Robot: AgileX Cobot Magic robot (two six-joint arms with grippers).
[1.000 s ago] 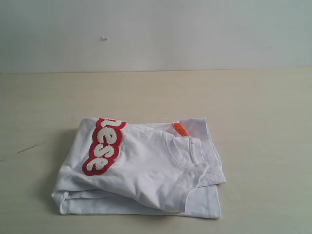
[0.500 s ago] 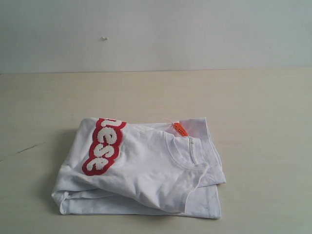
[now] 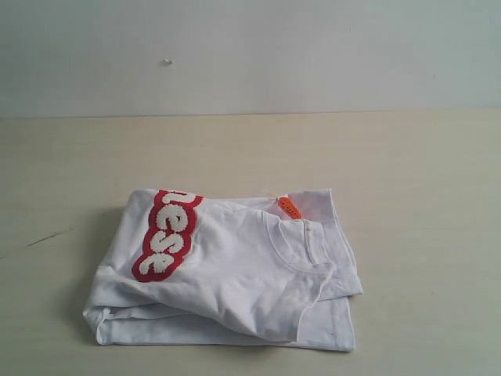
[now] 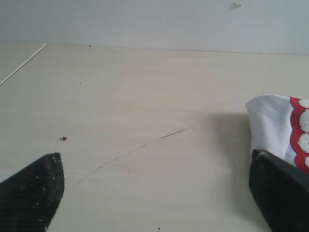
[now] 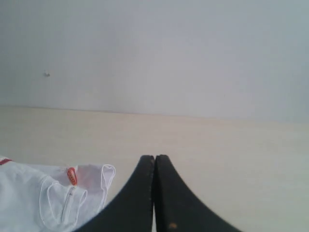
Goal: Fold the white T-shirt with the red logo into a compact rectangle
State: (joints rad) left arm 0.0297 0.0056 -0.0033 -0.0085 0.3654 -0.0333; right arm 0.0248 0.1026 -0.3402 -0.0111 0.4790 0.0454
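Observation:
The white T-shirt point(image 3: 235, 270) lies folded into a rough rectangle on the tan table, with its ribbed collar and small orange neck tag point(image 3: 289, 207) toward the right. The red logo point(image 3: 166, 233) runs down its left part, showing the letters "ese". Neither gripper shows in the exterior view. In the left wrist view my left gripper point(image 4: 157, 186) is open over bare table, its black fingers wide apart, and a shirt corner point(image 4: 273, 123) with the red logo point(image 4: 301, 133) lies beside one finger. My right gripper point(image 5: 155, 159) is shut on nothing, beside the shirt's collar end point(image 5: 48, 198).
The tan table point(image 3: 407, 172) stretches around the shirt and ends at a pale wall point(image 3: 313, 55) behind. A thin dark scratch point(image 4: 145, 147) and a tiny red speck point(image 4: 63, 138) mark the surface near the left gripper.

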